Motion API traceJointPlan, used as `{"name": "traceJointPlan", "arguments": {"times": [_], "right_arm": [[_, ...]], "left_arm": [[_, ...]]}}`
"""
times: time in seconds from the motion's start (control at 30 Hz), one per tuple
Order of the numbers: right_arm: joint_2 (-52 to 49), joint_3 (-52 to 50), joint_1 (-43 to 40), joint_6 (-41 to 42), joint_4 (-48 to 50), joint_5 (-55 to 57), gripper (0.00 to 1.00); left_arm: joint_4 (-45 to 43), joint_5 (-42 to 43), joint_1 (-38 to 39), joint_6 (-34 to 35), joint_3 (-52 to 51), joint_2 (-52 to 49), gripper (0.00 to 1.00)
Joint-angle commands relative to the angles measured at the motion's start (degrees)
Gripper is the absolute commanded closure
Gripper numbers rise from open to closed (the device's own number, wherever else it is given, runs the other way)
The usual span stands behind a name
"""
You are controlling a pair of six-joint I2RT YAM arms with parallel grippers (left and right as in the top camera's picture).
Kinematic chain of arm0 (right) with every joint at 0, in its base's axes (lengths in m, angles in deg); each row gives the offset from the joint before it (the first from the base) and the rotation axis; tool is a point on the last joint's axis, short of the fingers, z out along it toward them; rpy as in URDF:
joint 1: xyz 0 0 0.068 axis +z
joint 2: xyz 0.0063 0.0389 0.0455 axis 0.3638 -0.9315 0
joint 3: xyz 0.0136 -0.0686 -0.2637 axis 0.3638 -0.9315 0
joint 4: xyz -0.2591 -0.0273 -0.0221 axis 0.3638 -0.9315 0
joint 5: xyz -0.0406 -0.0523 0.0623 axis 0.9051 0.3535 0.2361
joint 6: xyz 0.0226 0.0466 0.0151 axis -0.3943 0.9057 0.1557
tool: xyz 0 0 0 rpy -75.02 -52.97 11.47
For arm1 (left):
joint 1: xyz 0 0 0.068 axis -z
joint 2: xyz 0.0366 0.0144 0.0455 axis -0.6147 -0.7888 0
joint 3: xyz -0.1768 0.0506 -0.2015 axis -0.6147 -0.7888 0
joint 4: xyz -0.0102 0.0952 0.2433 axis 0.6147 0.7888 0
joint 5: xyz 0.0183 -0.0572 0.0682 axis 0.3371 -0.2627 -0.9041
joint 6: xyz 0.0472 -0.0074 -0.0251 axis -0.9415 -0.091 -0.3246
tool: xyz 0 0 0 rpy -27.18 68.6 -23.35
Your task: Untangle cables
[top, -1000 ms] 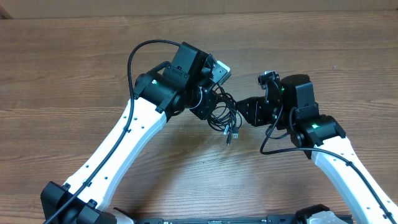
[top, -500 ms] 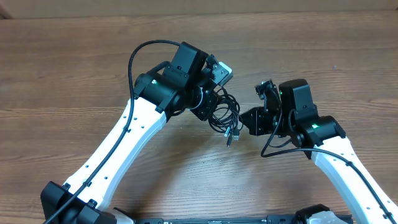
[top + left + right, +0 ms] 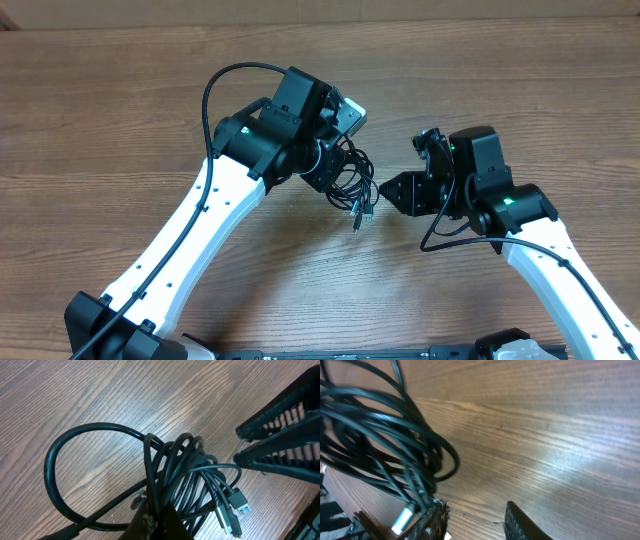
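Supporting bench [image 3: 100, 100]: flat brown wood with long streaky grain, and open surface all round the arms out to its edges.
Left pincer [image 3: 335, 185]: black, clenched on the cables, with the bundle hanging from it.
Right pincer [image 3: 385, 192]: black ribbed fingers, parted, with bare wood showing between them; tips just beside the bundle.
Cables [image 3: 352, 178]: thin glossy black cords in round overlapping loops, knotted together over mid-bench between both pincers.
Plugs [image 3: 362, 212]: small, silvery-tipped, at the bundle's lower end.
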Motion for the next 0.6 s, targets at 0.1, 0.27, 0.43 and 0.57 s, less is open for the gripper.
{"name": "traceJointPlan", "arguments": {"times": [0.1,0.27,0.43,0.57], "right_arm": [[1.9,2.6,0.2,-1.1,0.3,-3.6,0.66],[1.9,2.6,0.2,-2.3,0.0,-5.4,0.67],[1.9,2.6,0.2,-3.1,-0.1,-7.7,0.71],[1.6,2.6,0.2,-3.3,-0.5,-7.9,0.71]], "left_arm": [[-0.2,1.8,-0.2,-0.9,1.4,0.8,0.96],[-0.2,3.6,-0.2,-0.9,1.4,0.8,0.96],[-0.2,6.1,-0.2,-0.9,1.4,0.8,0.96],[-0.2,8.3,-0.2,-1.1,1.4,0.8,0.96]]}}
